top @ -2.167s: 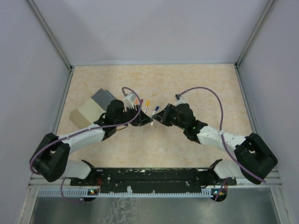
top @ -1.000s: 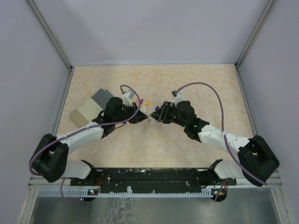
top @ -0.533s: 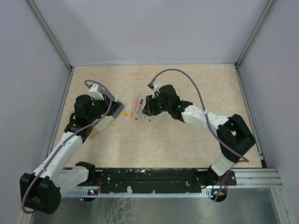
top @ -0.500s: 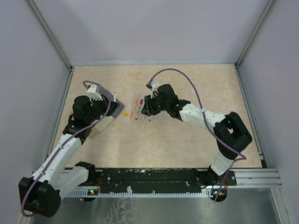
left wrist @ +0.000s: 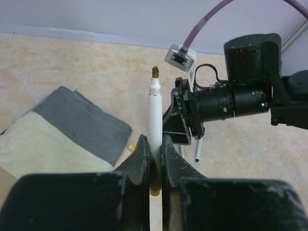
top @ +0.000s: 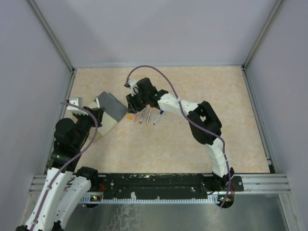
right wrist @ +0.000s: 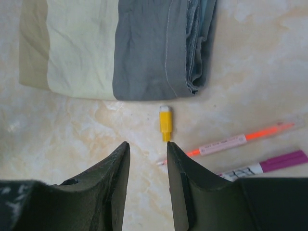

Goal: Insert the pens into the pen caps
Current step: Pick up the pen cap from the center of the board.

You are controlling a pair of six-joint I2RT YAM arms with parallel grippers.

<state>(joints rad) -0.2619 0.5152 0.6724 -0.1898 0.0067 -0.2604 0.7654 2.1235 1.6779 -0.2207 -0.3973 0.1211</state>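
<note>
Your left tool (left wrist: 154, 156) is clamped on a white pen (left wrist: 154, 115), gripping the barrel near its lower end. The pen stands straight up out of the fingers, its bare dark-yellow tip uppermost. That arm sits drawn back on the left side of the worktop (top: 202, 139), beside the grey-and-beige fabric pouch (right wrist: 120, 48).

Your right tool (right wrist: 147, 154) is reached far across to the left. Its fingers are parted to a medium gap and hold nothing. The yellow cap (right wrist: 165, 123) lies flat on the worktop just beyond the fingertips, in line with the gap, white end toward the pouch. It is close to the pouch's grey edge without touching it. You cannot tell from these views how high the tool hangs above the surface.

To the cap's right lie an orange pen (right wrist: 226, 142) and a magenta pen (right wrist: 281, 160), side by side and slanted. Further along, a blue-tipped pen (top: 158, 117) lies apart from them.
</note>
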